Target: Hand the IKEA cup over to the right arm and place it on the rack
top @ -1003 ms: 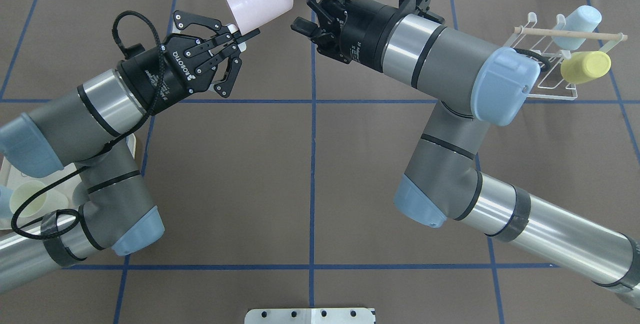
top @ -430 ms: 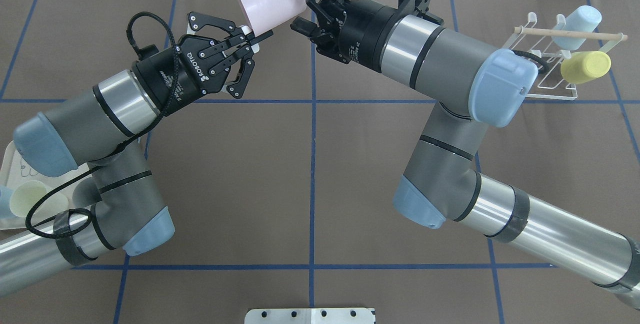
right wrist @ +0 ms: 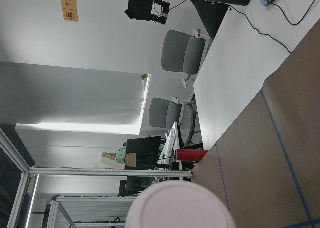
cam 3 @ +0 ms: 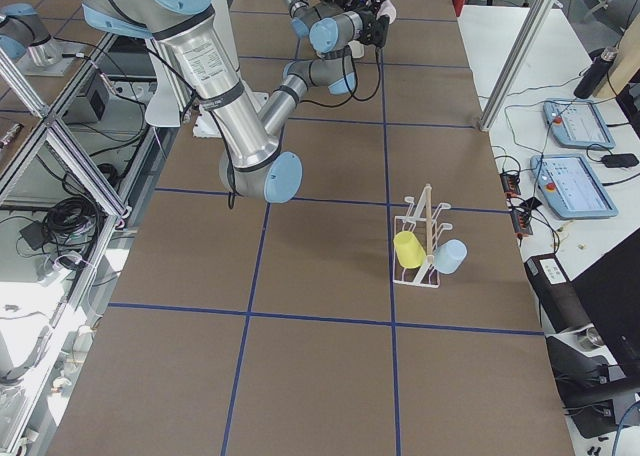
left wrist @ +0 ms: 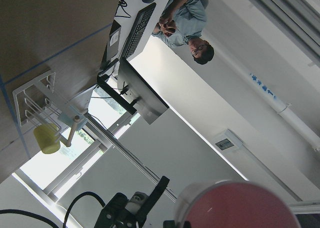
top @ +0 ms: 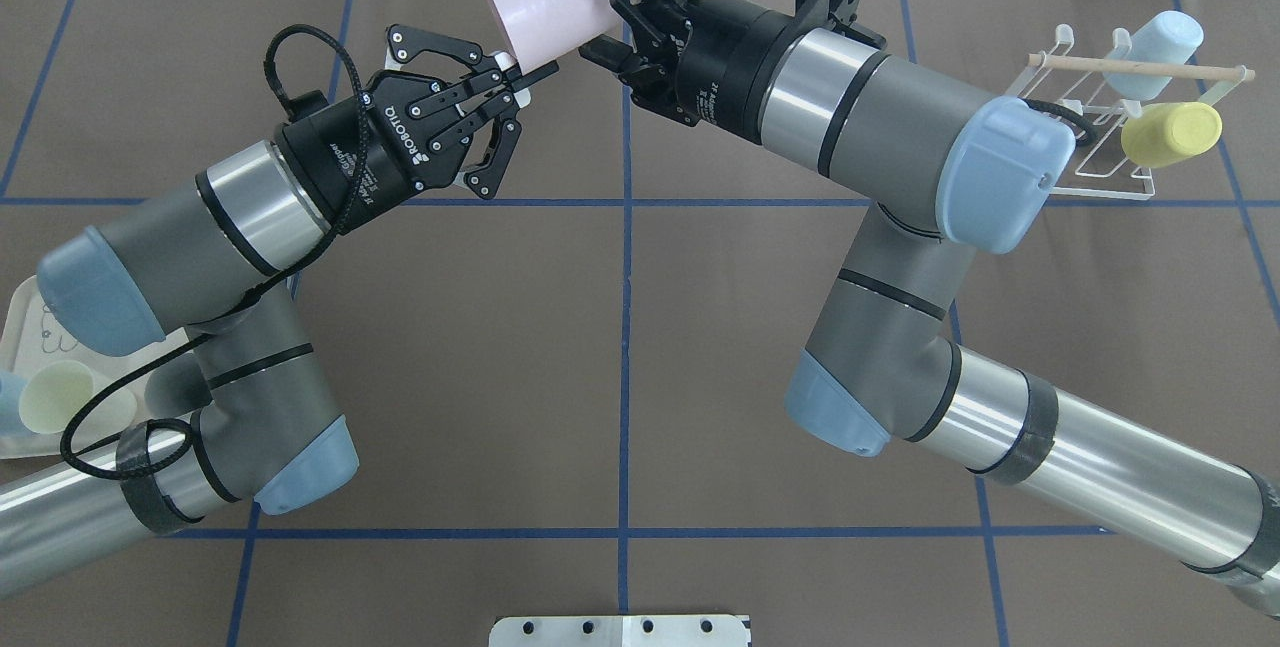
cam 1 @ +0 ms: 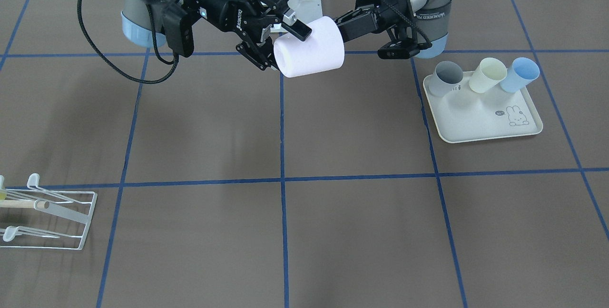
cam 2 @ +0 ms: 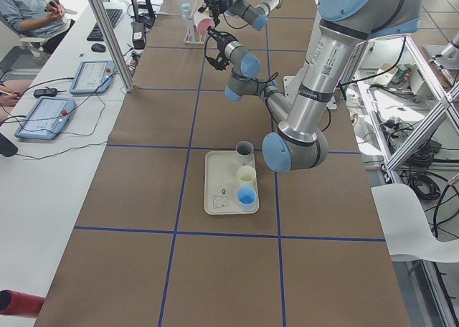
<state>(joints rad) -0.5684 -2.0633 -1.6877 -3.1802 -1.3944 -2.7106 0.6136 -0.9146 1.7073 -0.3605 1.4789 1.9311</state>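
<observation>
The pink IKEA cup (top: pixel 540 7) hangs on its side above the table's far middle. My left gripper (top: pixel 520 77) is shut on its rim. The right arm's gripper (top: pixel 578 2) is open, its fingers straddling the cup's closed end, one above and one below. From the front, the cup (cam 1: pixel 311 51) sits between the left gripper (cam 1: pixel 340 24) and the right gripper (cam 1: pixel 283 48). The cup's base (right wrist: pixel 180 205) fills the bottom of the right wrist view. The white wire rack (top: pixel 1095 162) stands at the far right.
The rack holds a yellow cup (top: pixel 1170 134) and a pale blue cup (top: pixel 1155 39) under its wooden dowel (top: pixel 1140 67). A cream tray (cam 1: pixel 480 124) near the left arm carries grey, cream and blue cups. A person sits at the side desk (cam 2: pixel 32 11).
My left arm has carried the pink cup to the right, so its closed end now lies between the right gripper's fingers. The right arm has hardly moved.
</observation>
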